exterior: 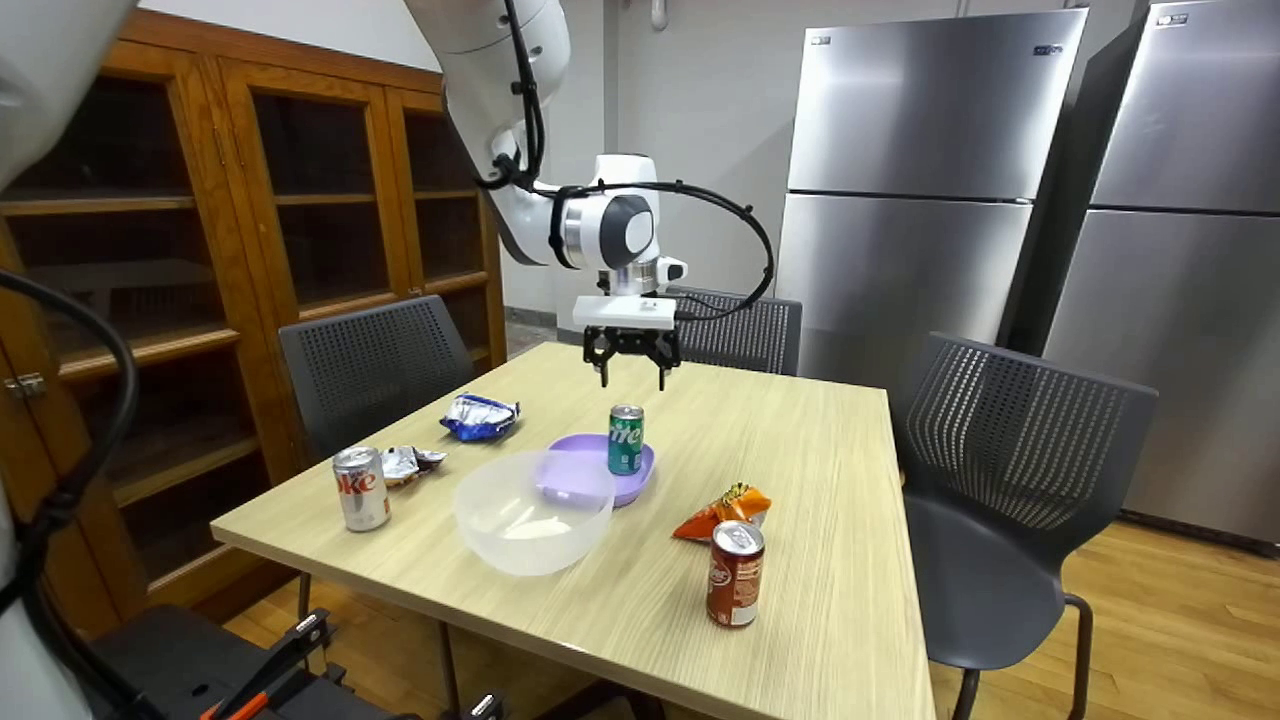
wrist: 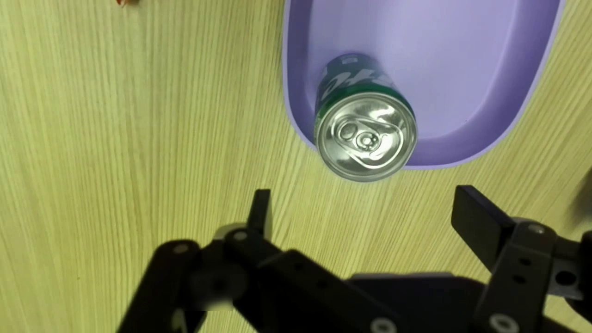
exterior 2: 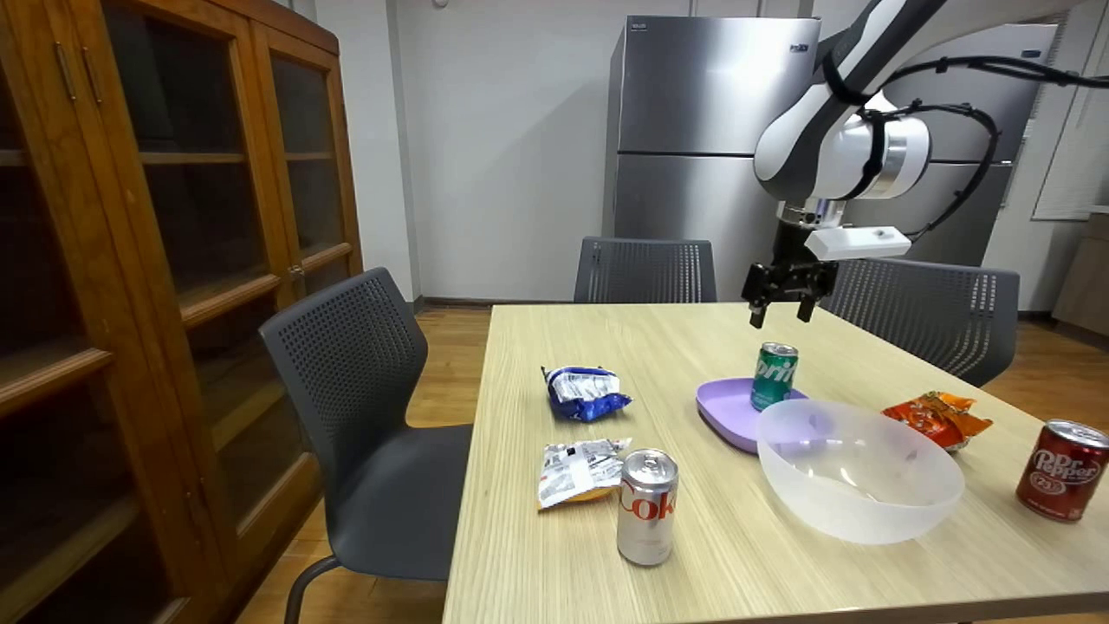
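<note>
My gripper stands open with nothing between its fingers; a pad shows at the right in the wrist view. In both exterior views the gripper points down and hangs a little above a green Sprite can, apart from it. Upright, the can stands inside a shallow purple dish, close to its rim. From the wrist, the can's silver lid lies ahead of the fingertips, and the dish is cut off by the top edge.
A translucent bowl stands beside the dish, partly hiding it. Around them are a Diet Coke can, a Dr Pepper can, an orange bag, a blue bag and a silver bag. Dark chairs surround the table.
</note>
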Robot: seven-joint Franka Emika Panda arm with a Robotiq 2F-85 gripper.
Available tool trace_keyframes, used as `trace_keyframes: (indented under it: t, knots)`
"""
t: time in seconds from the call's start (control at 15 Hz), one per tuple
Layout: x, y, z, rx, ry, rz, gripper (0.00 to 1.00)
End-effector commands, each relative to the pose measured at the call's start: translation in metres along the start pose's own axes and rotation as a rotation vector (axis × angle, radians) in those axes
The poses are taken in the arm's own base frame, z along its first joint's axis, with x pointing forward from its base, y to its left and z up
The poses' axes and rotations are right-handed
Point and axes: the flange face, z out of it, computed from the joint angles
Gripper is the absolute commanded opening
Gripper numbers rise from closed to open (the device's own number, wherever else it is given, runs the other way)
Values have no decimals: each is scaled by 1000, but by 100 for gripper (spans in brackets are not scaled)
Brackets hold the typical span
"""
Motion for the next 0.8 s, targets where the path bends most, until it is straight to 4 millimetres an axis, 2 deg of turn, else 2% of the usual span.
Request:
trace_keyframes:
  t: [0.0, 0.07, 0.4, 0.73]
  knots:
    - [-12, 7, -25, -7, 13, 35, 100]
    - [-1, 6, -9, -7, 8, 10, 100]
    - [-6, 9, -16, -10, 9, 16, 100]
    - [-21, 45, -10, -36, 0, 107, 100]
